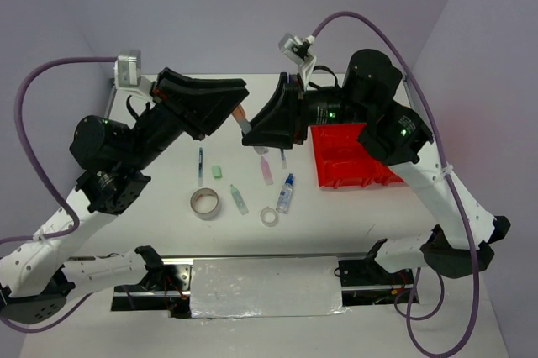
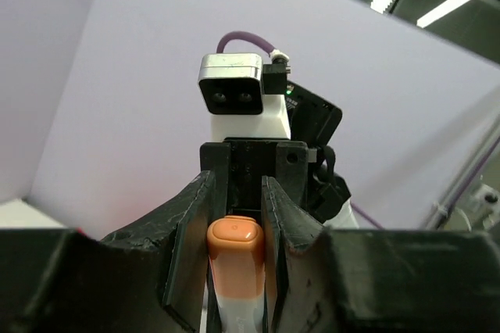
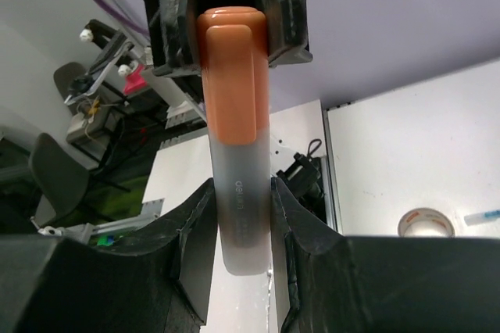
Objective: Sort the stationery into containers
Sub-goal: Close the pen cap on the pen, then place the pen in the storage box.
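The left gripper (image 2: pixel 234 212) is clamping the orange cap end of a marker (image 1: pixel 243 122), and the right gripper (image 3: pixel 242 192) is clamping its pale barrel. The marker is hanging in mid-air just left of the tray (image 1: pixel 324 178). Its long axis is running gripper to gripper, and the right arm is sitting nearer the tray, so the delivery likely falls to it.

Left pincer (image 2: pixel 234 208), right pincer (image 3: pixel 244 200) — raised, both clamping marker (image 3: pixel 234 75).
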Tool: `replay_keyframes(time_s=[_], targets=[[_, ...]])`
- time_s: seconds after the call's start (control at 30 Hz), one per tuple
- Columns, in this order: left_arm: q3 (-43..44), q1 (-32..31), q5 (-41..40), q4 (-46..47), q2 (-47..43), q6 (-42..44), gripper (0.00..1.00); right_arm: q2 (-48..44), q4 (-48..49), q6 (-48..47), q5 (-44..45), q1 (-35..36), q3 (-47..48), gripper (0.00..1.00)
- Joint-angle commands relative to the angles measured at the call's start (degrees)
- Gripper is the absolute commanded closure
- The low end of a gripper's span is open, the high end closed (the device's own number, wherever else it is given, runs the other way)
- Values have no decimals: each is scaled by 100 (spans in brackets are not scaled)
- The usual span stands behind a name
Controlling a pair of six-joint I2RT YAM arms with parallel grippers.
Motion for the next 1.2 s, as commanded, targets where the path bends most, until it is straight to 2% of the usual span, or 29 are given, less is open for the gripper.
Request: replay_keyframes(time_s=[0.0,0.1,0.17,0.23,0.27,0.3,0.37,0.4,0.43,0.47,0.5,0.53,0.6,0.63,0.7,0.73,0.9,1.0,1.03,1.07,1.13,1.17], targets=[[-634,-721,1181,-1522,91,93,100,473,1672,46,1313,-487,1400,100],[-933,-819,952,-1461,-58,58,100,669,1549,72,1252,-645,1894,100],[-899,-810,568,-1792,-163,145,100,678,1610,99,903,-654,1728,100],[-524,-810,23,-2179,-164,259,100,382,1811,116,664,-584,887,100],[-329,-810,-293,-2651,-68,373,91,205,1908,81,550,-523,475,100],[-93,-810,-992,-2891,11,418,89,3,1996,64,540,-383,-400,100],[654,-801,-1506,-3409,345,584,75,-577,2181,37,566,-276,-1222,100],[935,-793,-1866,-3534,476,646,73,-770,2260,81,575,-215,-1626,100],[1469,-793,-2035,-3648,626,690,76,-964,2513,142,575,-197,-2344,100],[1709,-758,-2141,-3780,888,743,76,-1288,2620,290,584,-197,-2629,100],[1912,-731,-2177,-3755,1004,787,73,-1421,2699,353,610,-197,-3076,100],[2201,-696,-2203,-3720,1118,804,57,-1536,2744,362,610,-188,-3211,100],[2492,-486,-2160,-3554,1408,743,33,-1738,2596,301,689,-197,-3431,100],[2607,-294,-2177,-3526,1618,595,11,-1791,2395,170,898,-205,-3493,100],[3053,-47,-2230,-3674,1874,384,1,-1976,2156,116,1232,-249,-3782,100],[3239,233,-2212,-3771,2127,130,1,-2046,2120,116,1373,-337,-3914,100],[4031,710,-2431,-4552,2516,-206,1,-2564,1682,143,2182,-662,-4504,100],[4129,868,-3020,-5115,2412,-189,1,-2592,541,308,3813,-794,-4277,100],[4085,903,-3143,-5413,2368,-128,1,-2557,233,388,4897,-881,-4084,100],[3911,904,-3179,-5546,2289,-5,1,-2461,-735,876,5534,-935,-3917,100],[3568,904,-3109,-5801,1982,75,1,-1987,-1646,1327,6659,-1284,-3575,100],[3070,904,-3030,-5837,1841,119,1,-1863,-2225,1555,6901,-1400,-3538,100]])
